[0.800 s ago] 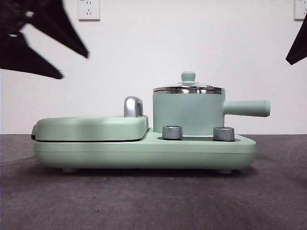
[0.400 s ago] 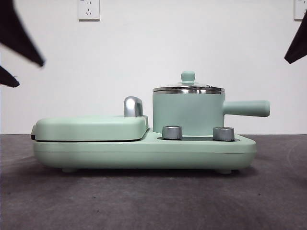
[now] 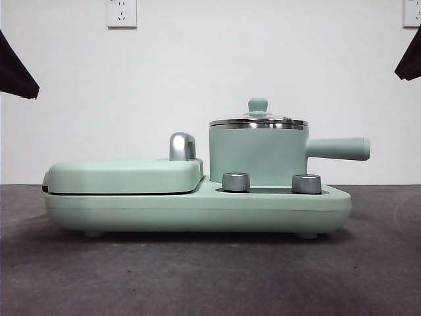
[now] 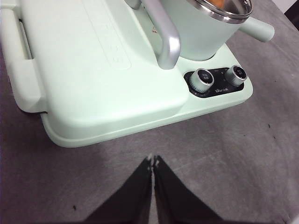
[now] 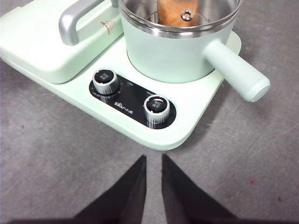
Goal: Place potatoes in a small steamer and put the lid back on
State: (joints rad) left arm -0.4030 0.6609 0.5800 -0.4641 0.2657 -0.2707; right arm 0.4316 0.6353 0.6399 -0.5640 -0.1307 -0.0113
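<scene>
Grey felt table [image 3: 210, 276], white wall behind. Task reads as complete: potato [image 5: 176, 11] sits inside the small steamer [image 3: 258, 157], visible orange through the glass; lid [image 3: 258, 120] is seated level on the steel rim. Left gripper [image 4: 153, 161] hovers over bare felt near the grill plate [image 4: 84, 65], jaws pressed together, empty. Right gripper [image 5: 153, 158] hangs before the control knobs [image 5: 156, 105], jaws slightly parted, empty. Next move, by judgement: none beyond parking the arms. Nothing obstructs.

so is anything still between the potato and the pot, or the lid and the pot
No. The potato is already inside the pot, and the lid sits on its rim. Both claws hang clear of it.
</scene>
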